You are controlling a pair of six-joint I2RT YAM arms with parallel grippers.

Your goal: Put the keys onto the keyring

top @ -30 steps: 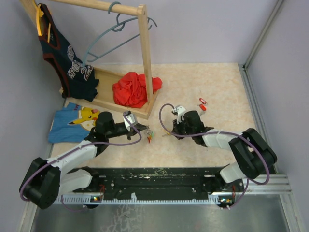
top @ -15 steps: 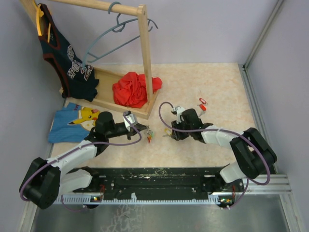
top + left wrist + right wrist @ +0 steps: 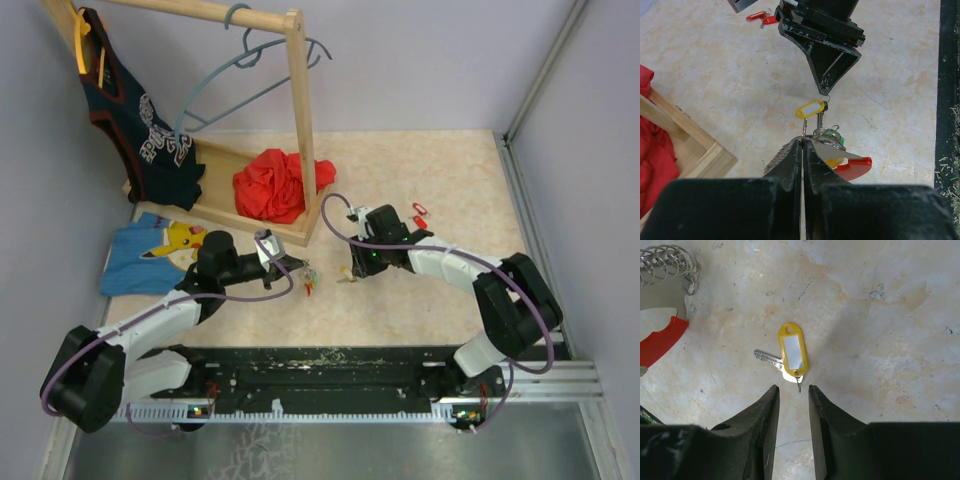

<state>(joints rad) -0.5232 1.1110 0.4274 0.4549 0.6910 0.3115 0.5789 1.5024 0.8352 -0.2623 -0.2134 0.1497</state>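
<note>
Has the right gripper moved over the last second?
Yes. The right gripper has risen slightly, without shifting sideways.

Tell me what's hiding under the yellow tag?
A small silver key lies under the yellow tag, its toothed blade poking out sideways. The tag covers most of the key's head.

Light bright, even, diffuse from overhead; no hard glare. Rt wrist view: yellow-tagged key (image 3: 791, 351) sharp, soft grey shadow just right of it in frame, right gripper (image 3: 792, 388) below it slightly soft. Lt wrist view: same key crisp; left gripper (image 3: 803, 142) below it dark, its body blurred.
</note>
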